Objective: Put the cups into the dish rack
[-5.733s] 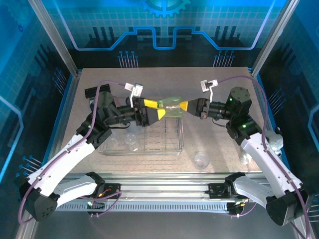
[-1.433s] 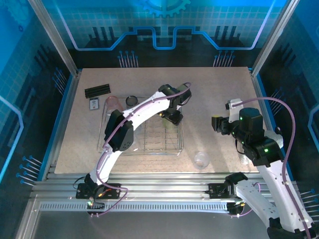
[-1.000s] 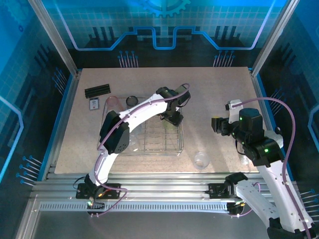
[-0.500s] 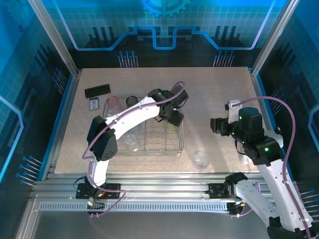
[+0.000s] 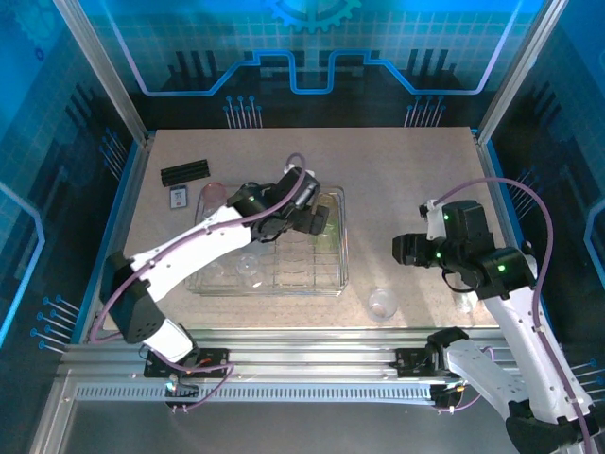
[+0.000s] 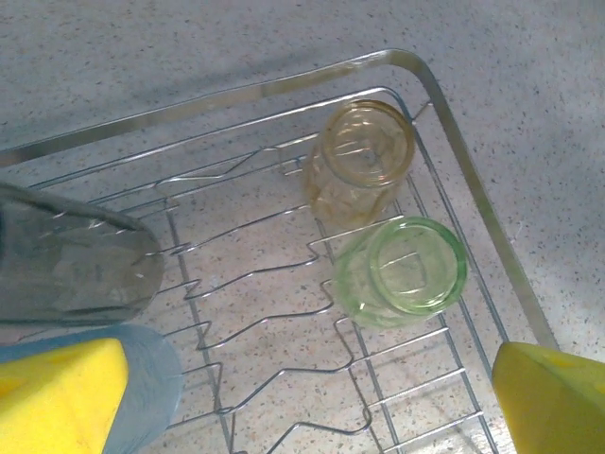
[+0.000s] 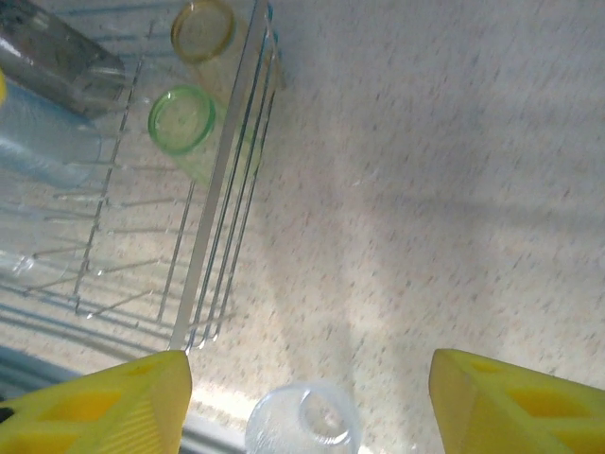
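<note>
The green cup [image 6: 402, 270] stands on end among the rods at the 3 o'clock end of the dish rack [image 6: 284, 83], just beside the rim wire. The orange cup [image 6: 362, 156] touches it, or nearly does, at its 11 o'clock. A smoky grey cup [image 6: 71, 270] lies well apart at 9 o'clock. The left gripper [image 6: 307, 402] hangs over this corner with its jaws spread wide and nothing between them, so the green one looks placed.

That arm does best to rise straight up before swinging away. A sideways sweep could catch the two cups, which are light and would probably tip or skate on the wires.

Out on the table [image 5: 406, 170], at about 5 o'clock from the rack, a clear cup [image 7: 302, 426] sits on end. The right gripper [image 7: 307, 402] is still on its way to it, its jaws well apart and empty, with the cup's rim centred between them in the wrist view. This looks like the next pick. It should come down squarely, close gently on the wall below the rim since thin plastic will flex, and then carry the cup to a free slot at 6 o'clock of the green cup.
</note>
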Available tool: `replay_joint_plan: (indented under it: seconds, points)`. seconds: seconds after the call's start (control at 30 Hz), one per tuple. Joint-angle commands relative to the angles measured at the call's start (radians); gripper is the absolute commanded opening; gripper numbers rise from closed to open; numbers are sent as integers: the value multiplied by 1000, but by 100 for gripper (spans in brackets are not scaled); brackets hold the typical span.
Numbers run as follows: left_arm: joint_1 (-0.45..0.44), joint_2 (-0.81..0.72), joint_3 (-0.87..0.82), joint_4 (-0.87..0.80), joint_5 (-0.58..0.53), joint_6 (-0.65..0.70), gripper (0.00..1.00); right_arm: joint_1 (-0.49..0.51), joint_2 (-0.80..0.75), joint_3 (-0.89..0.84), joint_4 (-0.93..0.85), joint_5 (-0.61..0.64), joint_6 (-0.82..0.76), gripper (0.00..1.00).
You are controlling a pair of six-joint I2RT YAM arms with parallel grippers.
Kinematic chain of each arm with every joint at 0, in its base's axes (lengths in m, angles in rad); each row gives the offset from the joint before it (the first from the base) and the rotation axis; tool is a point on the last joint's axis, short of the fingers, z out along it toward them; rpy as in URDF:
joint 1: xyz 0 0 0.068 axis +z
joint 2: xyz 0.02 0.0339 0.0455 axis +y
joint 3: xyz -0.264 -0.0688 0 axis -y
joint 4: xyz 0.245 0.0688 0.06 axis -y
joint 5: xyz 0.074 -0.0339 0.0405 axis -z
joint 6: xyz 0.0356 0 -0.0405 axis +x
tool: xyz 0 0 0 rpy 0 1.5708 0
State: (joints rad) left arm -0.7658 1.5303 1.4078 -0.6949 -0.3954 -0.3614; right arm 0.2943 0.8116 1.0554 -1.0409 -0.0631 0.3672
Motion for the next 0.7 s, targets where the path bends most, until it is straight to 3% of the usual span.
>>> replay_joint_plan:
  seconds: [0.0,0.23,0.43,0.67]
  points:
    - [30,-75,-83,126,-1,-49,99,87,-16,-22,-120,-35,131,67]
    - [52,-176,-205,244,38,-66,99,412,-26,-127,-111,135,362,61]
    - [54,-234,-254,274,29,-64,99,560,9,-170,-81,223,468,54]
    - [67,-303,-329,315,20,-89,99,651,112,-209,-37,278,500,44]
